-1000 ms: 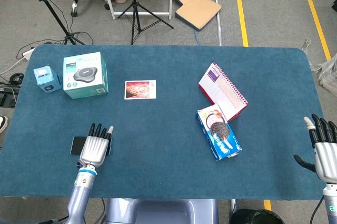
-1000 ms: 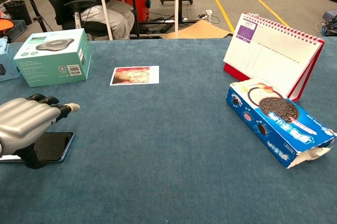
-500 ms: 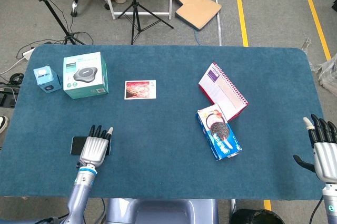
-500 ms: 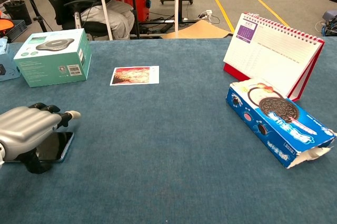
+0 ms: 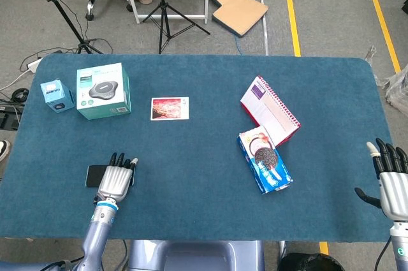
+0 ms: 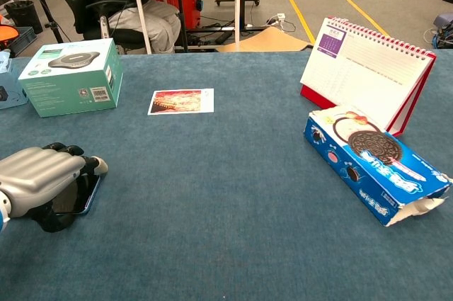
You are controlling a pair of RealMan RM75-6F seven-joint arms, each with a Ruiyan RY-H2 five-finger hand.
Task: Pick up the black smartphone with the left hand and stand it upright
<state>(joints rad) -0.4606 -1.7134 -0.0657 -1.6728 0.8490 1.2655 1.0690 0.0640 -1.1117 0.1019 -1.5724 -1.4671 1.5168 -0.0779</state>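
Left hand (image 6: 41,180) has sunk lower over the black smartphone (image 6: 76,196) than a second ago; fingers now curl down around its far edge, thumb beneath; phone lies flat on table (image 5: 204,156) near left front; grasp closing, lift not begun; right hand (image 5: 390,182) idle, fingers spread, empty.

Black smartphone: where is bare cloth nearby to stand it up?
Bare blue cloth runs from the left hand over the black smartphone right to the blue cookie box, below the small photo card. Crowded: the teal speaker box corner behind.
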